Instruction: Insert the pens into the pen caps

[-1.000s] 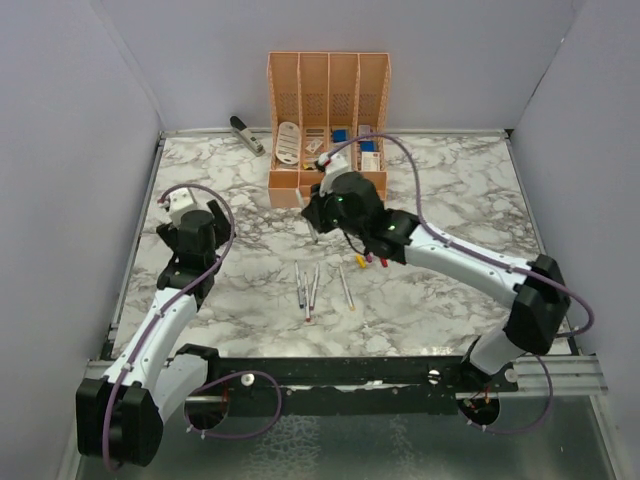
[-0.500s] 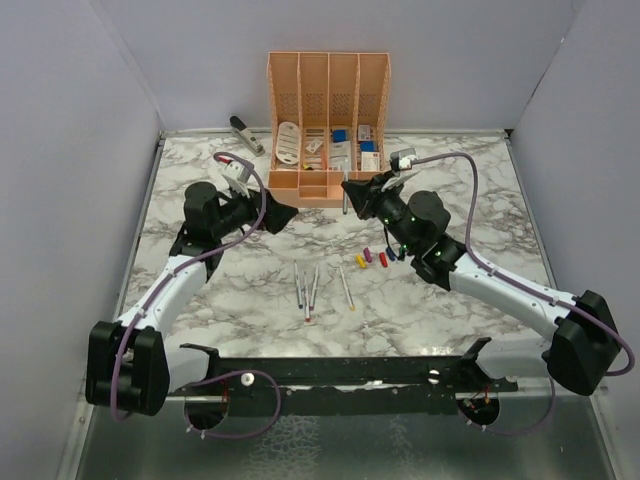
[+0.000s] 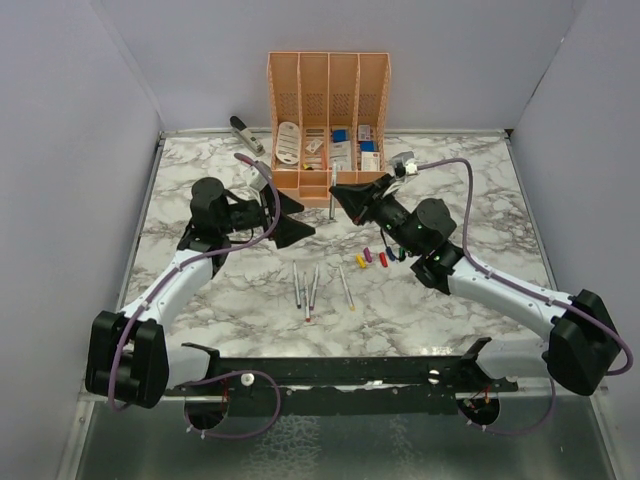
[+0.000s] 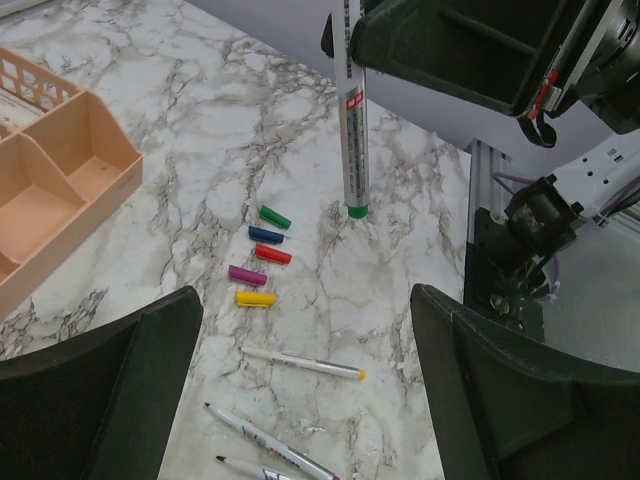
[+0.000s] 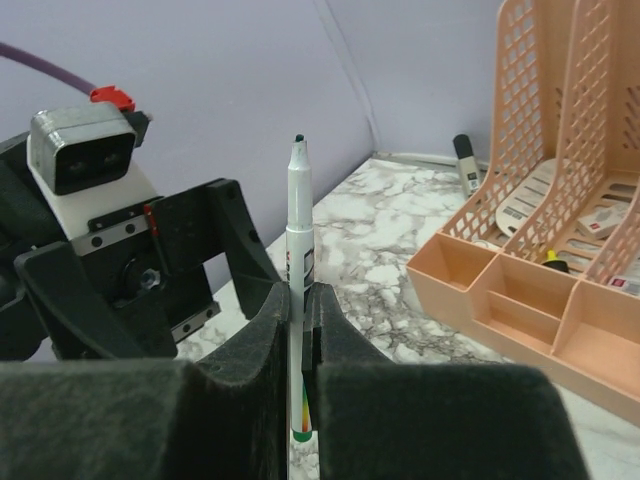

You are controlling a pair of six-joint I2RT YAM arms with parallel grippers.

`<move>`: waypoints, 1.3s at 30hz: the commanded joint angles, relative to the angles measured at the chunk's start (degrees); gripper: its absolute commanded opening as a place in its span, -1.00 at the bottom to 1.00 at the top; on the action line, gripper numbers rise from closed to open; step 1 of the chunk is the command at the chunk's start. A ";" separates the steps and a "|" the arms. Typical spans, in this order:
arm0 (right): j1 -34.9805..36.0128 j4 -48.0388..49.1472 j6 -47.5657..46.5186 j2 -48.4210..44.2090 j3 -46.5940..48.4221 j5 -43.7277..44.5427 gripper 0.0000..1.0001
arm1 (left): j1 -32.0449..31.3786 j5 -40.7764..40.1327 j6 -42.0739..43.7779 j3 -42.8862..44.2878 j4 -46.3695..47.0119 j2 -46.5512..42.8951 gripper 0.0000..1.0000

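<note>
Nothing capped yet: the right claw [image 5: 297, 300] is clamped on one green-tipped pen [image 4: 351, 120] held upright above the worktop [image 3: 450, 180], the left claw [image 3: 297, 217] gapes empty opposite, five pen caps [image 4: 272, 254] lie loose, four pens [image 3: 313, 288] wait nearby.

A peach organizer [image 3: 300, 90] stands on the marble bench [image 3: 480, 190] just beyond both hands. Its low front tray [image 3: 318, 186] is near the left hand [image 3: 293, 216] and the right hand [image 3: 337, 193]. White and blue items [image 3: 340, 136] sit in its slots. A grey-black stapler [image 3: 246, 133] lies well beyond the left hand, apart from the organizer.
</note>
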 commanded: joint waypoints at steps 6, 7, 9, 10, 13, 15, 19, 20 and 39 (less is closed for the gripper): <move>0.06 1.79 4.87 2.64 1.20 -11.07 -0.98 | -3.44 -1.71 -1.42 3.66 4.53 2.61 0.69; 0.06 2.29 5.33 2.85 0.87 -11.57 -0.98 | -3.68 -1.80 -1.68 4.19 4.59 3.05 0.65; 0.10 3.30 6.32 3.21 0.47 -12.41 -0.98 | -4.17 -1.86 -2.27 4.97 4.86 3.80 0.58; 0.16 3.56 6.63 3.39 0.48 -12.82 -0.98 | -4.47 -1.91 -2.75 5.27 5.03 4.11 0.54; 0.15 4.74 6.88 3.65 -0.02 -13.02 -0.98 | -5.26 -1.74 -3.72 5.95 5.65 4.68 0.43; 0.15 5.40 6.77 3.56 -0.20 -12.72 -0.98 | -5.79 -1.74 -3.81 6.19 5.83 4.69 0.35; 0.15 7.01 7.05 3.69 -0.30 -12.81 -0.98 | -6.56 -2.24 -4.20 6.10 6.12 5.05 0.19; 0.15 7.89 7.31 3.80 -0.40 -12.93 -0.98 | -6.74 -2.22 -4.40 6.07 6.21 5.22 0.17; 0.24 6.31 6.35 2.91 -1.50 -12.73 -0.97 | -7.60 -5.58 -7.92 4.73 10.79 5.59 -0.58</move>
